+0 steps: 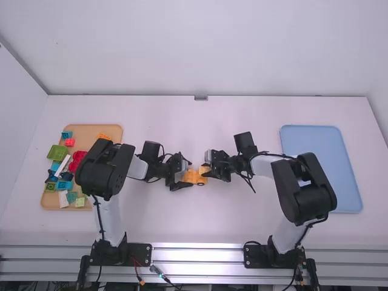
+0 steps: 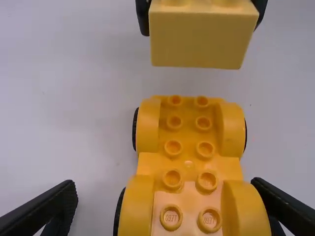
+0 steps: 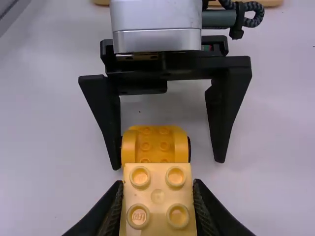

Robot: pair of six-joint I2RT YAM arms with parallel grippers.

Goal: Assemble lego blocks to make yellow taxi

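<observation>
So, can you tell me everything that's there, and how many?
Car base: one, orange-yellow, between the left pincer's fingers
Loose block: one, pale yellow, in the right pincer
Tan tray: one, table's left side
Tray blocks: many, too crowded to count, green, red, blue, white, orange, in the tan tray
Blue tray: one, table's right side
Table: one, white, underneath
Back wall: one, white, behind the table
Arms: two, white and black, over the table
Pincers: two, black, mid-table

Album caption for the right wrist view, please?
Right gripper holding a pale yellow block, left gripper open astride a yellow wheeled base.
</observation>
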